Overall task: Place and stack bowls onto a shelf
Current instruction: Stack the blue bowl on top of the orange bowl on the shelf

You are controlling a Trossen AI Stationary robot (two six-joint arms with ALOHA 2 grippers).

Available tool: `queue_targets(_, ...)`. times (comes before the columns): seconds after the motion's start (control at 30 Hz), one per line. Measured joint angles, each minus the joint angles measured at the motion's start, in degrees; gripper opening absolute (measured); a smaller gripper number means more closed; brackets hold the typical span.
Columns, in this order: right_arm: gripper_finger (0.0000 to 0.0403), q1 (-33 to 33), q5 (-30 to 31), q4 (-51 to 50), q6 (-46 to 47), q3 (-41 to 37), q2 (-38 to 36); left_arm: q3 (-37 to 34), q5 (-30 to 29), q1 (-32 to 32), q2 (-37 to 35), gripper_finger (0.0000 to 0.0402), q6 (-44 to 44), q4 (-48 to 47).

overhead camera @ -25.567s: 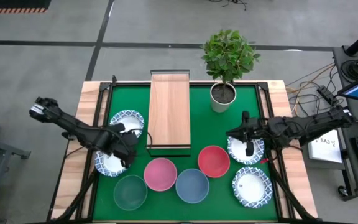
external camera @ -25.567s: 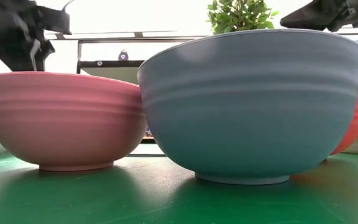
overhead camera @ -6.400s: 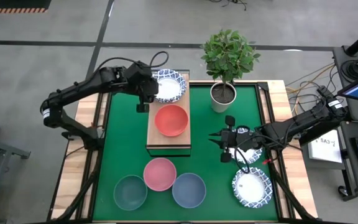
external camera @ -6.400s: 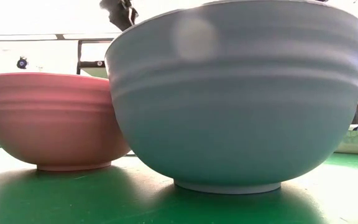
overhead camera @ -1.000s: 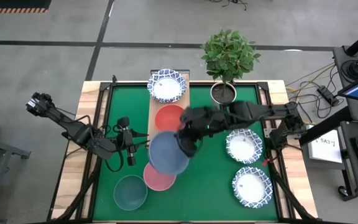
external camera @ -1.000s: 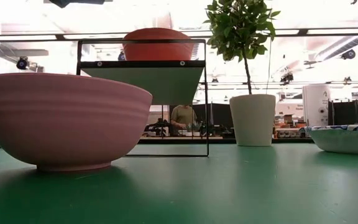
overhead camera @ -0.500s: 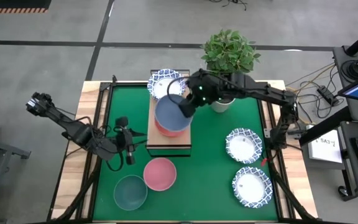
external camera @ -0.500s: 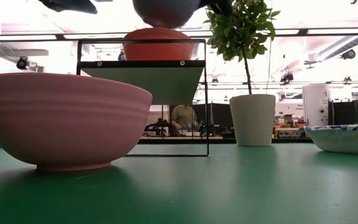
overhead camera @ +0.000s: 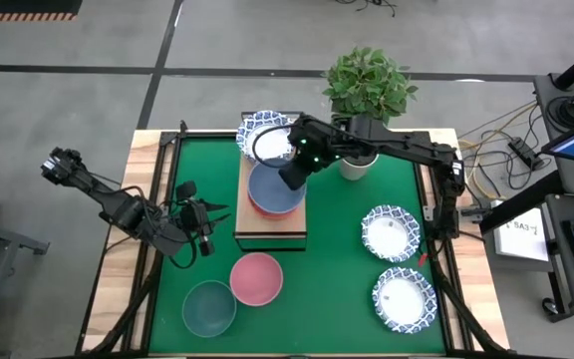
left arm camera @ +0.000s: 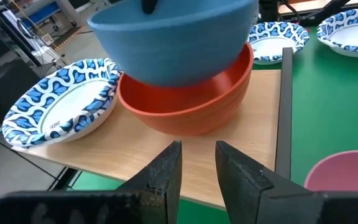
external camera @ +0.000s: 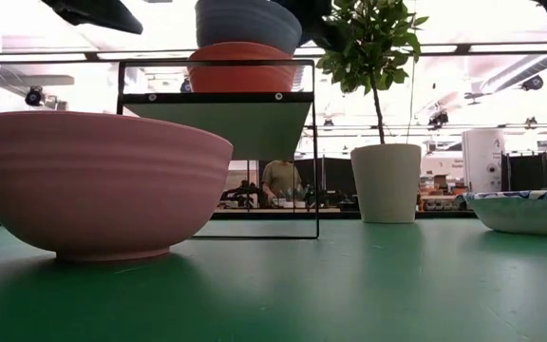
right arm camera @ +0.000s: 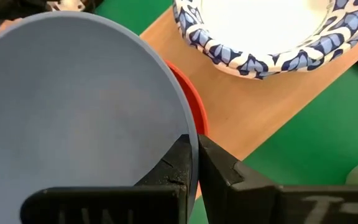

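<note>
Matte blue bowl (overhead camera: 273, 186) | rim pinched by right end effector (overhead camera: 294, 172) | held just above ribbed red bowl (left arm camera: 191, 99)

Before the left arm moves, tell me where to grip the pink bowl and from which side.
Grip the pink bowl by its thin rim, coming from above with one finger inside and one outside; it sits upright and open on the green mat. Take the rim's left edge, nearest the left gripper. The grey-green bowl crowds the lower left.
</note>
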Motion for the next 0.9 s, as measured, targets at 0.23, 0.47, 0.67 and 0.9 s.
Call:
queue_targets(0.23,0.0012,0.0,0.0,0.0,-0.8,0.0,0.9,0.0,0.0,0.0,0.0,0.0079,0.0,0.0)
queue_targets(0.47,0.0013,0.0,0.2,0.1,-2.1,-0.1,0.9,0.0,0.0,0.0,0.0,0.0079,0.0,0.0)
queue_targets(0.67,0.0013,0.0,0.2,0.3,-2.3,-0.3,1.4,-0.1,0.0,0.0,0.0,0.0079,0.0,0.0)
queue_targets(0.9,0.0013,0.0,0.2,0.6,-2.9,-0.3,2.6,-0.1,0.0,0.0,0.0,0.0079,0.0,0.0)
